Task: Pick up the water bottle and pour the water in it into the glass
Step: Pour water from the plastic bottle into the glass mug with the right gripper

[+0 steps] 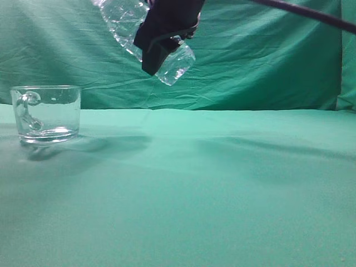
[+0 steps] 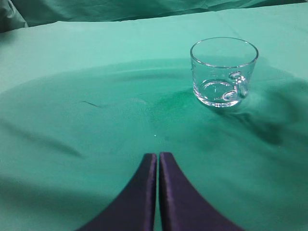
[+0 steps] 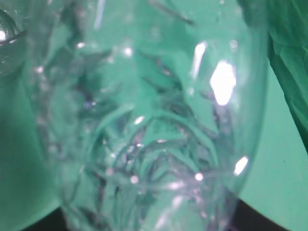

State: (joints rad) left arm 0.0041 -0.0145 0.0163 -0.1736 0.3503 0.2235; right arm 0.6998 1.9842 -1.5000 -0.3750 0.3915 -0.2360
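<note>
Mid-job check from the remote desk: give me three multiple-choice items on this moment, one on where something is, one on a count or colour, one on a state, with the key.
1. Where is the clear ribbed plastic water bottle?
A. Standing on the cloth
B. Held tilted in the air by the right pincer
C. Lying inside the mug

2. How many handles does the short clear glass mug have?
A. None
B. One
C. Two

3. What state is the left pincer in?
A. Shut and holding nothing
B. Wide open
C. Shut on the mug

Key:
1 B, the exterior view shows the bottle slanted high above the green cloth, to the right of the mug.
2 B, a single small looped handle shows on its side.
3 A, the left wrist view shows its dark fingers pressed together with only cloth below.
</note>
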